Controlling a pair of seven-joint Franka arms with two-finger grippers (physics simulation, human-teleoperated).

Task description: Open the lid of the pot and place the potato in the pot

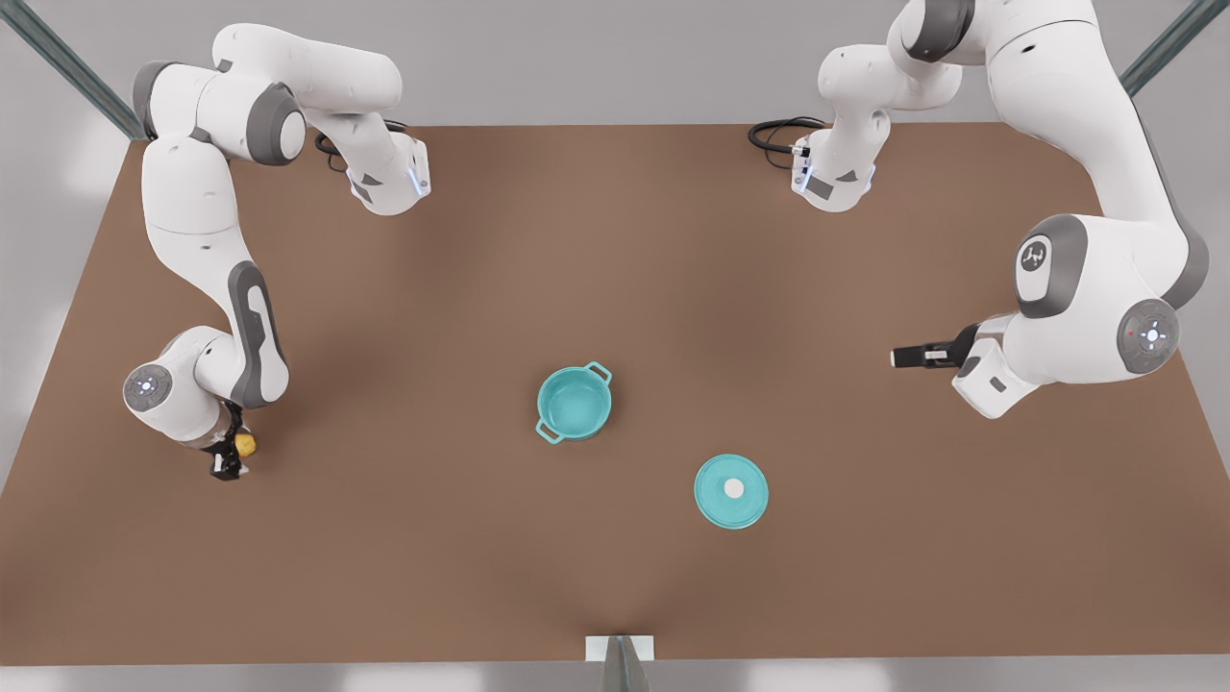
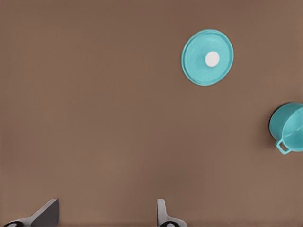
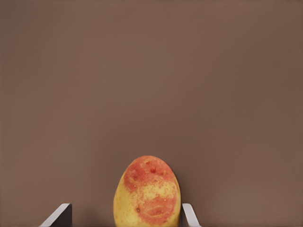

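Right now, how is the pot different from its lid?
The pot is a deep open bowl with two loop handles; the pot lid is a flat disc with a white knob. The pot sits mid-table; the lid lies apart, toward the front view's right. Both are teal and round.

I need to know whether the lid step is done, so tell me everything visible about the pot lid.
The pot lid is a flat round teal disc with a small white knob at its centre and a smooth, matte look. It lies flat, knob up, on the brown table, apart from the open pot, nearer the front view's lower right. Nothing touches it but the table; the left wrist view shows it the same way.
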